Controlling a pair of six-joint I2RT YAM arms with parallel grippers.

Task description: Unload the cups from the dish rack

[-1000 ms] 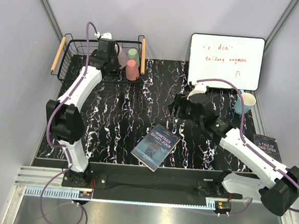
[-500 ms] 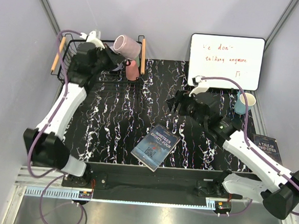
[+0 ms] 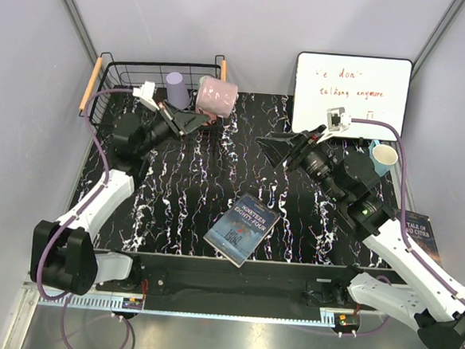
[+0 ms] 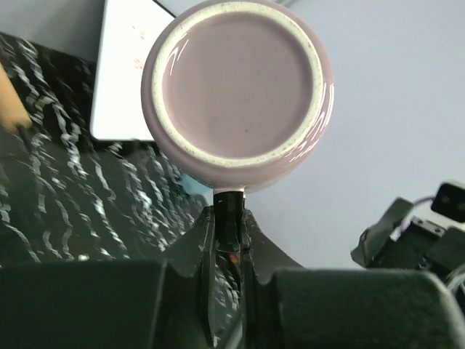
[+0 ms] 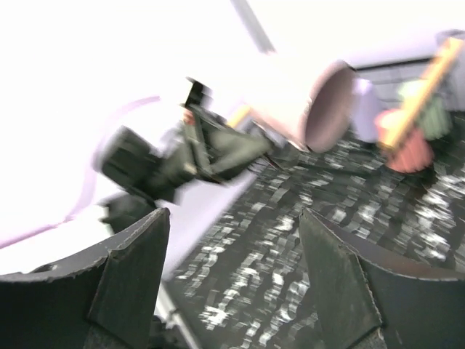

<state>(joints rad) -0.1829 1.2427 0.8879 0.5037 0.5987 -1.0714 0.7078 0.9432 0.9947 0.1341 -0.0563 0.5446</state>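
Observation:
My left gripper [image 3: 195, 118] is shut on the handle of a dusty mauve cup [image 3: 217, 96], holding it on its side in the air just right of the dish rack [image 3: 112, 77]. The left wrist view shows the cup's round end [image 4: 240, 83] above the pinched fingers [image 4: 211, 240]. A lilac cup [image 3: 174, 89] stands in the rack; a salmon cup [image 5: 410, 149] and a green cup [image 5: 429, 109] show blurred in the right wrist view. My right gripper [image 3: 286, 150] hangs open over the mat's middle, facing the held cup [image 5: 320, 102]. A light blue cup [image 3: 383, 159] stands at the right.
A whiteboard [image 3: 351, 93] leans at the back right. A blue book [image 3: 243, 229] lies on the marbled black mat [image 3: 192, 180] near the front, and a second book [image 3: 416, 227] lies at the right edge. Grey walls close in on the left and right.
The left arm lifted the mauve cup out of the rack and carried it right and nearer. The right gripper rose, turned toward the cup and opened a little wider.

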